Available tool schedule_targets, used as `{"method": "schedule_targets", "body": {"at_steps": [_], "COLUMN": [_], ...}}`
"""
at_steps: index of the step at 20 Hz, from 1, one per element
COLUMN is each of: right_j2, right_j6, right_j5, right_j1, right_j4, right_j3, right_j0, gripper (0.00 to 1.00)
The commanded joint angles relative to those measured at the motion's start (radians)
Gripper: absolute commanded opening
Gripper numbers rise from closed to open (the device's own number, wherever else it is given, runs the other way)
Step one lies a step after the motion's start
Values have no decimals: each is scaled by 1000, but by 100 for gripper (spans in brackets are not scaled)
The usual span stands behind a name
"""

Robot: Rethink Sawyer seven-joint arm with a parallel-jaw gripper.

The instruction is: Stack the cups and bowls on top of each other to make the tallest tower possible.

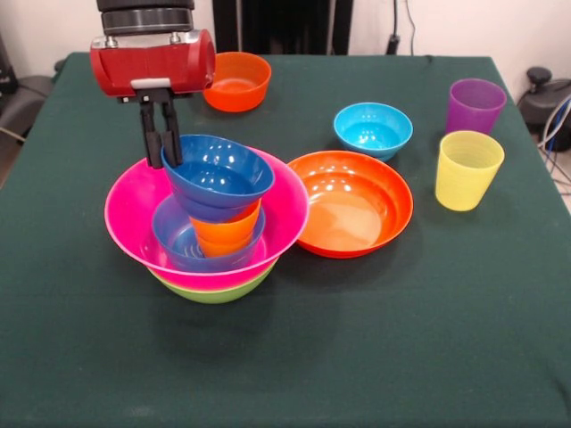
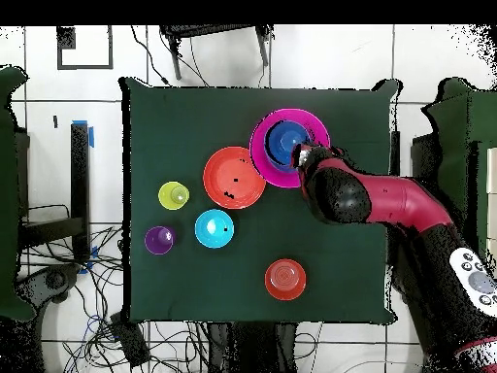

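The tower stands left of centre: a lime green bowl (image 1: pixel 214 291) at the bottom, the big pink bowl (image 1: pixel 132 214) in it, a small blue bowl (image 1: pixel 175 242), an orange cup (image 1: pixel 228 234) and a dark blue bowl (image 1: pixel 219 178) on top, slightly tilted. My gripper (image 1: pixel 160 159) comes down from above at the dark blue bowl's left rim, with its fingers (image 1: pixel 150 143) close together on either side of that rim. In the overhead view the tower (image 2: pixel 287 144) lies at the arm's tip (image 2: pixel 305 155). The yellow cup (image 1: pixel 468 169) and purple cup (image 1: pixel 475 105) stand apart at the right.
A shallow orange bowl (image 1: pixel 352 203) touches the pink bowl's right side. A cyan bowl (image 1: pixel 373 130) sits behind it. A small orange bowl (image 1: pixel 237 80) stands at the far edge beside my wrist. The green table's (image 1: pixel 375 357) near edge holds nothing.
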Motion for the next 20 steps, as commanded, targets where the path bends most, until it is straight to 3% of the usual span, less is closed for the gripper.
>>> {"method": "schedule_targets", "body": {"at_steps": [1, 10, 20], "right_j2": [-16, 7, -3], "right_j6": [-7, -21, -12], "right_j5": [-17, 44, 26], "right_j1": [-11, -67, -54], "right_j4": [-78, -43, -54], "right_j3": [38, 59, 56], "right_j0": [46, 33, 42], "gripper": [0, 0, 0]}}
